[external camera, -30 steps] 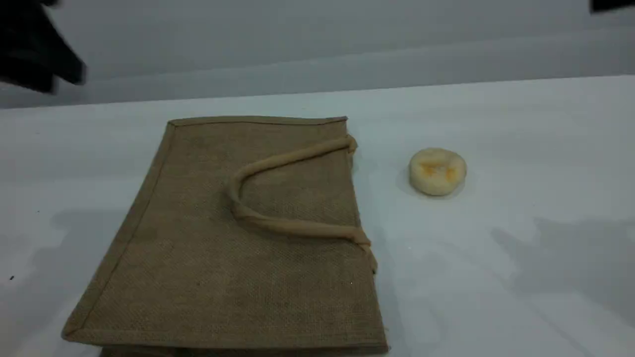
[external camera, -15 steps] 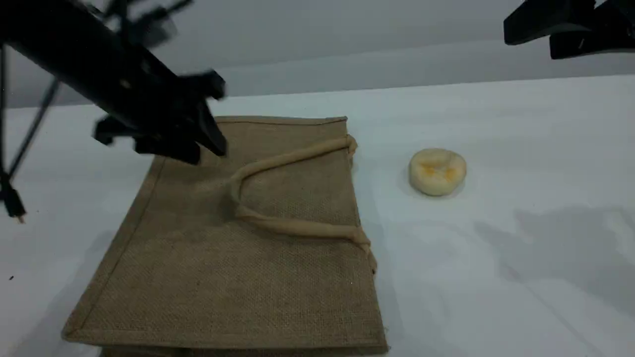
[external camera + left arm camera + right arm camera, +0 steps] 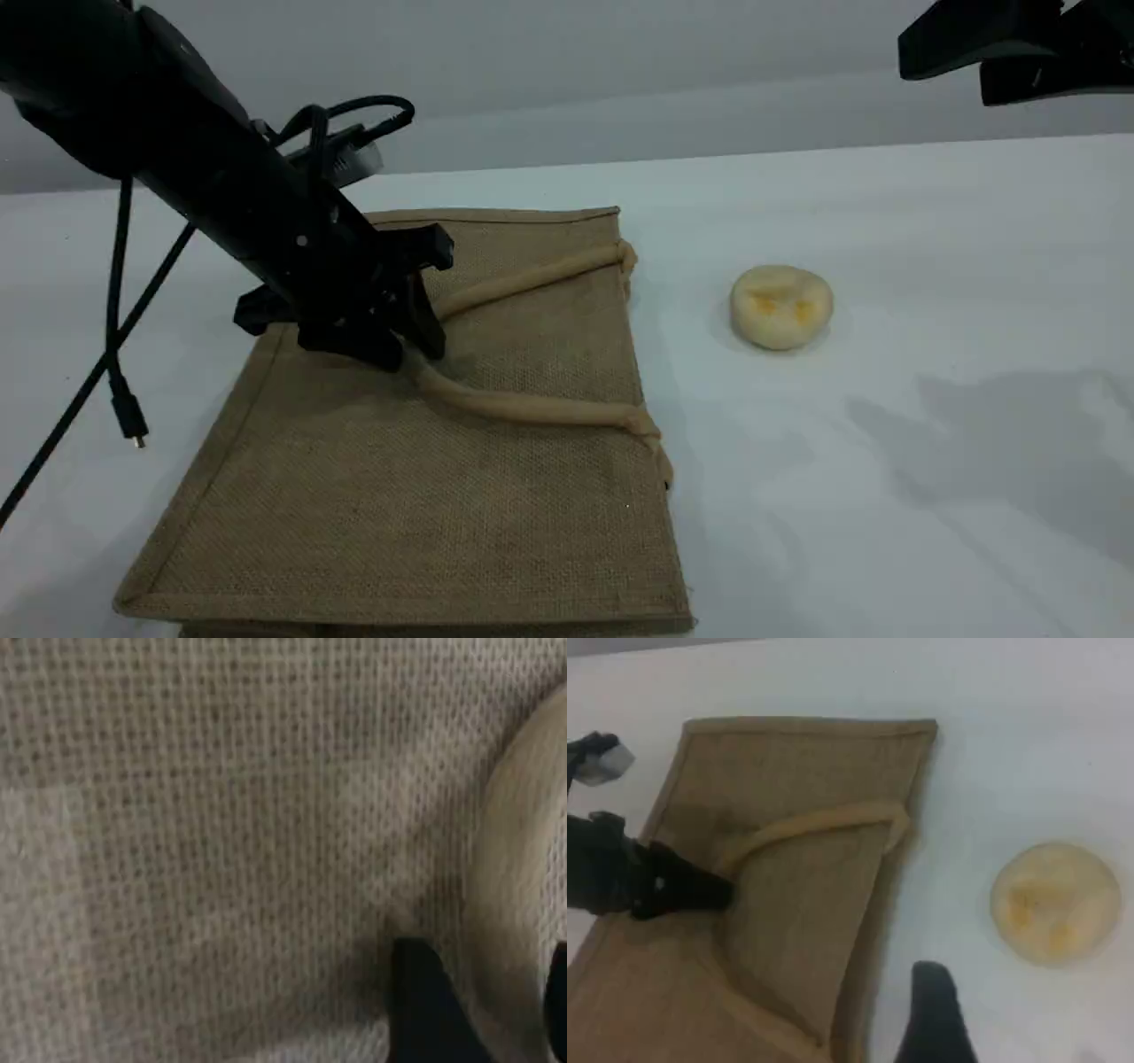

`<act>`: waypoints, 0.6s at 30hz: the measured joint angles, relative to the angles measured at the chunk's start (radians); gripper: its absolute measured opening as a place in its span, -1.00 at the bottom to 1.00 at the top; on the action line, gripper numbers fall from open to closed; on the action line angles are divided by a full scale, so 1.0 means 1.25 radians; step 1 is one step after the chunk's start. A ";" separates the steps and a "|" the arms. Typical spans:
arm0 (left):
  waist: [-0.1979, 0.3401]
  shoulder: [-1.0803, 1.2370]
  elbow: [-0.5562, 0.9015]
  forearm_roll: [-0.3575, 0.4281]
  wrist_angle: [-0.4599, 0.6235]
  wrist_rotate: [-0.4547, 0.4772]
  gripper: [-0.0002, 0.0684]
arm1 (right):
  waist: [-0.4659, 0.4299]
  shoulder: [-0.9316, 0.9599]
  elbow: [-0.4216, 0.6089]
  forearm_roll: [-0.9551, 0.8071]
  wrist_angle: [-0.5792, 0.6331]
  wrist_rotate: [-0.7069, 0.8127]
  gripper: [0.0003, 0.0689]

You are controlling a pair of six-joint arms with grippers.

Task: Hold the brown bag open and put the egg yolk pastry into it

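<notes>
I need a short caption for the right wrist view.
Left hand at the flat brown bag's handle; egg yolk pastry lies beside.

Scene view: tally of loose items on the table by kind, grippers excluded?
Bags: 1, the flat tan-brown woven jute tote with beige rope handles.
Pastries: 1, the small round pale cream egg yolk pastry with yellow-orange patches.
Total: 2

White table against a grey wall

The table (image 3: 930,266) is smooth, with soft shadows; the wall (image 3: 620,53) is plain.
</notes>
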 joint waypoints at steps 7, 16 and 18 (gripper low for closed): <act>0.000 0.030 -0.030 -0.020 0.005 0.000 -0.09 | 0.000 0.000 0.000 -0.001 0.005 0.001 0.26; 0.000 0.034 -0.030 -0.019 0.010 -0.014 -0.31 | 0.000 0.000 0.000 -0.001 0.005 0.001 0.26; 0.000 0.034 -0.031 -0.020 0.016 -0.019 -0.50 | 0.000 0.007 0.000 0.013 0.005 0.000 0.26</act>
